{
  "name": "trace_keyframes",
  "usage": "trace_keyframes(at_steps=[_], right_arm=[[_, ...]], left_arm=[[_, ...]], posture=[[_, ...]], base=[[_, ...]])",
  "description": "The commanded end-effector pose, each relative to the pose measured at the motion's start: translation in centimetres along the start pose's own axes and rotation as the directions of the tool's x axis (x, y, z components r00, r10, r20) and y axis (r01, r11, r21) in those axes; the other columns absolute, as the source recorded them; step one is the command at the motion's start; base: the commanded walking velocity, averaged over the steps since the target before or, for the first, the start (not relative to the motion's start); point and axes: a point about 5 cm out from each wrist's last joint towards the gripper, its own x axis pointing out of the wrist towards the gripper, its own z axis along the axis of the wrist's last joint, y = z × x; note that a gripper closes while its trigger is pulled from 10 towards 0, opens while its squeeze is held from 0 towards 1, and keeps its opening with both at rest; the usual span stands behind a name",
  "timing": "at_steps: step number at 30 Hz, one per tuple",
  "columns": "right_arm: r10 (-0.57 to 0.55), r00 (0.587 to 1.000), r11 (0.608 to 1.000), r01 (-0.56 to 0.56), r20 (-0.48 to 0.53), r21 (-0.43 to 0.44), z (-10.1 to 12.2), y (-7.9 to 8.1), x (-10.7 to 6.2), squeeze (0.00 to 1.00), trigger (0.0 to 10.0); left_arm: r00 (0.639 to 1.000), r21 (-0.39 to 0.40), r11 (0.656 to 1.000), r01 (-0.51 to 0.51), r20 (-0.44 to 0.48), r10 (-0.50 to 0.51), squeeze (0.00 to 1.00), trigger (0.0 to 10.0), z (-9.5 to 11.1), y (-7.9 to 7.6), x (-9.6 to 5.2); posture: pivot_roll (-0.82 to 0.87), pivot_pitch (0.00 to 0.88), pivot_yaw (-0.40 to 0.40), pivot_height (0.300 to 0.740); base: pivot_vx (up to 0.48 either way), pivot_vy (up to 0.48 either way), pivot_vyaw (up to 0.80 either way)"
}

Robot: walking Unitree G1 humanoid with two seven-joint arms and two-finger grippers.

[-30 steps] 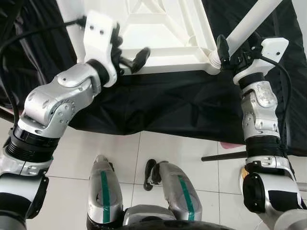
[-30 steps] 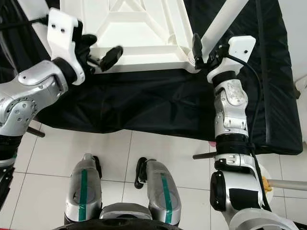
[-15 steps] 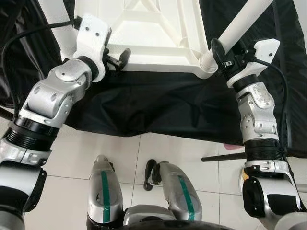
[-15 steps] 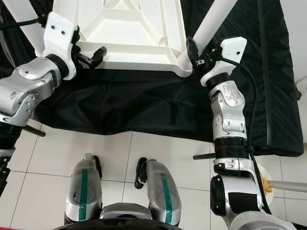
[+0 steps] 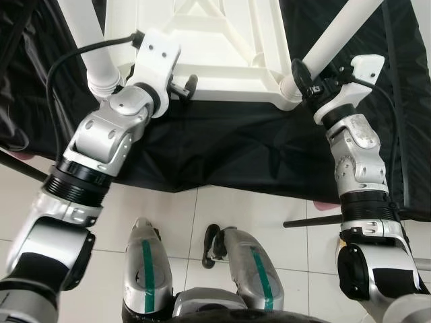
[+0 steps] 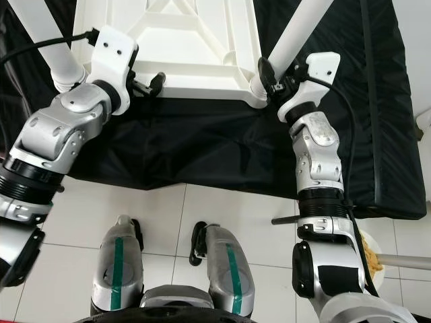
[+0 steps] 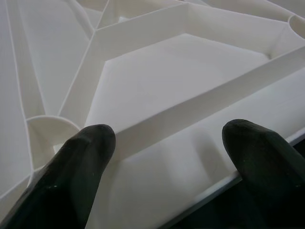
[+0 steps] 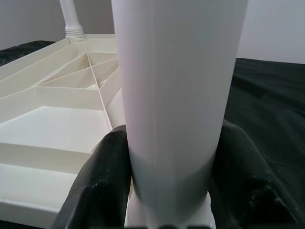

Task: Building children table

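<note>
The fingers point(image 8: 102, 186) of the right gripper point(image 6: 269, 75) are pinching the leg point(image 6: 291, 37) low down, just above its socket at the near right corner of the table point(image 6: 195, 40). In the right wrist view the two black pads are pressing on either side of the white tube.

The left gripper point(image 7: 167, 157) is reaching in over the table's near edge, its fingers spread apart and holding nothing. One fingertip is lying by a rib and the other near the rim.

The table is lying upside down on a black cloth point(image 5: 222, 151), with its ribbed underside facing up. A second leg point(image 5: 91, 44) is standing at the near left corner.

The whole thing is looking like moulded plastic, so it is probably light and stiff rather than fragile. Its surfaces are appearing smooth and glossy, which is likely making them slippery for the pads. The round leg may be tending to roll or slide in a pinch, so taking it low, close to the socket, is seeming the better hold for pushing or twisting it home. For steadying the top, the rim or a rib is offering a thin straight wall that the spread fingers could close on.
</note>
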Motion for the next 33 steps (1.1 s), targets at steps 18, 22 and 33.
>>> trace_keyframes(at_steps=[18, 22, 33], right_arm=[[0.000, 0.998, 1.000, 0.000, -0.056, 0.011, -1.4, 0.5, -0.5, 0.00, 10.0], [0.011, 0.999, 1.000, -0.011, -0.050, 0.009, -1.2, 0.7, -0.2, 0.00, 10.0], [0.044, 0.998, 0.999, -0.044, -0.048, 0.014, -1.2, 1.3, 0.0, 0.00, 10.0]], left_arm=[[0.938, -0.070, 0.953, -0.295, 0.170, 0.302, 0.00, 10.0, -0.3, 1.1, -1.5], [0.952, -0.089, 0.967, -0.240, 0.175, 0.253, 0.00, 10.0, -0.4, -0.1, -1.2], [0.946, -0.149, 0.966, -0.213, 0.218, 0.242, 0.00, 10.0, 0.5, -1.3, -0.3]], posture=[[0.09, 0.103, -0.112, 0.740], [0.09, 0.111, -0.121, 0.740], [0.07, 0.125, -0.141, 0.740]], base=[[0.000, 0.000, 0.00], [0.000, 0.000, 0.00], [0.000, 0.000, 0.00]])
